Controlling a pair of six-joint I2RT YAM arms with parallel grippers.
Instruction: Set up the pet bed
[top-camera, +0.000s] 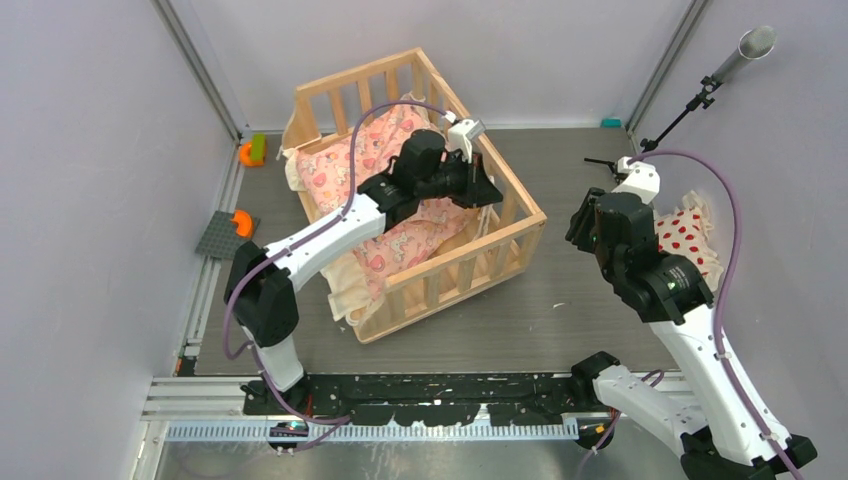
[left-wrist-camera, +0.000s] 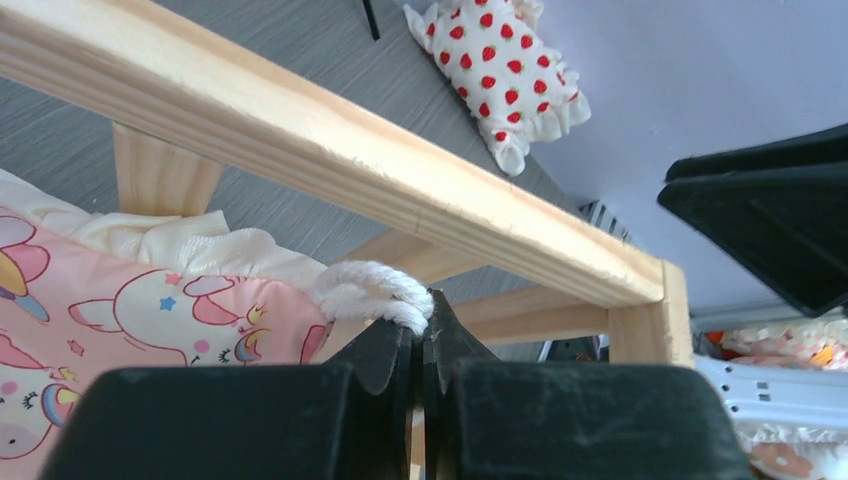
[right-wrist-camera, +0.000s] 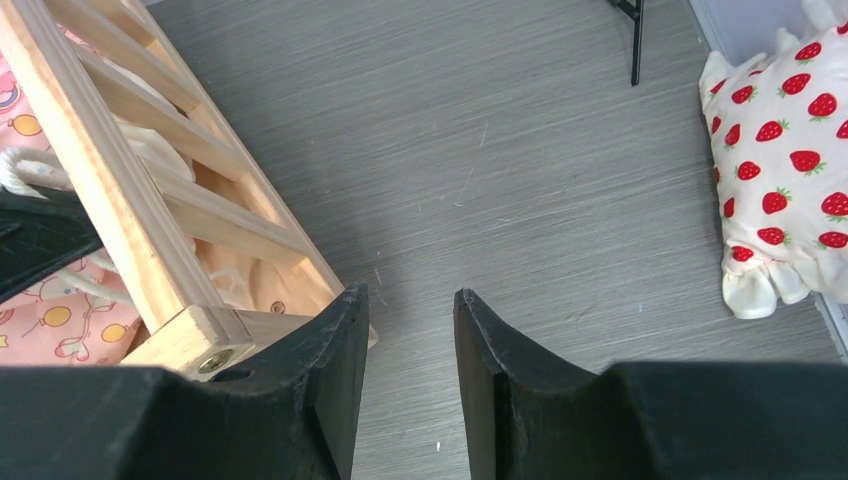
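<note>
We see a grey table (top-camera: 600, 300) filling the middle of the top view. The pet bed (top-camera: 460, 262) stands on it at an angle, in the upper middle of the frame and somewhat left of centre.

The left arm (top-camera: 310, 240) reaches up from the lower left into the bed. The right arm (top-camera: 700, 340) rises from the lower right corner and bends over bare table to the right of the bed.

A pink cartoon-print cushion (top-camera: 340, 165) lies inside the bed, and its cream edge spills past the frame at the lower left end. A white pillow (top-camera: 690, 240) printed with red strawberries lies at the right edge of the table, well apart from the bed.

In the left wrist view, the left gripper (left-wrist-camera: 422, 320) sits low in the centre, just under the bed's top rail. Its fingers are pressed together, with a looped cream tie (left-wrist-camera: 372, 290) caught at their tips.

In the right wrist view, the right gripper (right-wrist-camera: 412, 298) hangs over bare table at the bottom centre. We see a narrow gap between its fingers with nothing in it, and the bed's corner post lies just to its left.

Two small orange pieces (top-camera: 250, 152) sit near the left edge of the top view.
</note>
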